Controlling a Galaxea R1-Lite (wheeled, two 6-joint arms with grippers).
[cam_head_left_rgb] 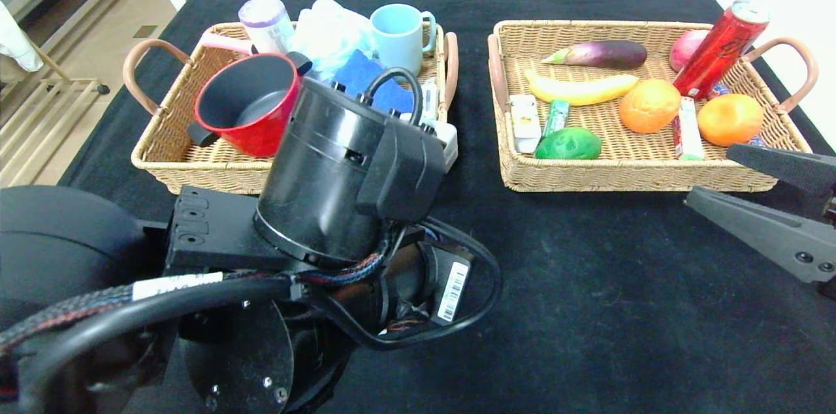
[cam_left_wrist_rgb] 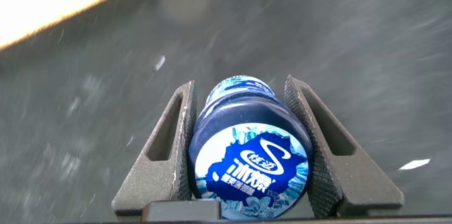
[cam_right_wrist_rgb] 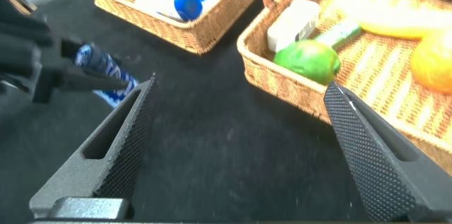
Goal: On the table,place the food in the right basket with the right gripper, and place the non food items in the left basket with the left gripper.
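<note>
My left gripper (cam_left_wrist_rgb: 240, 86) is shut on the small blue-and-white lidded tub (cam_left_wrist_rgb: 251, 160), squeezing its sides over the table's black cloth (cam_head_left_rgb: 588, 283). The right wrist view shows that tub (cam_right_wrist_rgb: 106, 75) held in front of the left basket (cam_head_left_rgb: 163, 159). In the head view my left arm (cam_head_left_rgb: 339, 172) hides those fingers. The red pot (cam_head_left_rgb: 251, 104) and the white bottle with a blue cap (cam_right_wrist_rgb: 169, 1) lie in the left basket. The right basket (cam_head_left_rgb: 627, 172) holds the banana (cam_head_left_rgb: 581, 89), an orange (cam_head_left_rgb: 650, 105) and the green gum pack (cam_head_left_rgb: 556, 117). My right gripper (cam_head_left_rgb: 710, 174) hangs open and empty near that basket's front right corner.
The left basket also holds a light blue mug (cam_head_left_rgb: 400, 35), a blue cloth (cam_head_left_rgb: 366, 78) and a crumpled plastic bag (cam_head_left_rgb: 330, 32). In the right basket are an eggplant (cam_head_left_rgb: 601, 53), a red can (cam_head_left_rgb: 718, 48), a green fruit (cam_head_left_rgb: 569, 144) and a second orange (cam_head_left_rgb: 730, 119).
</note>
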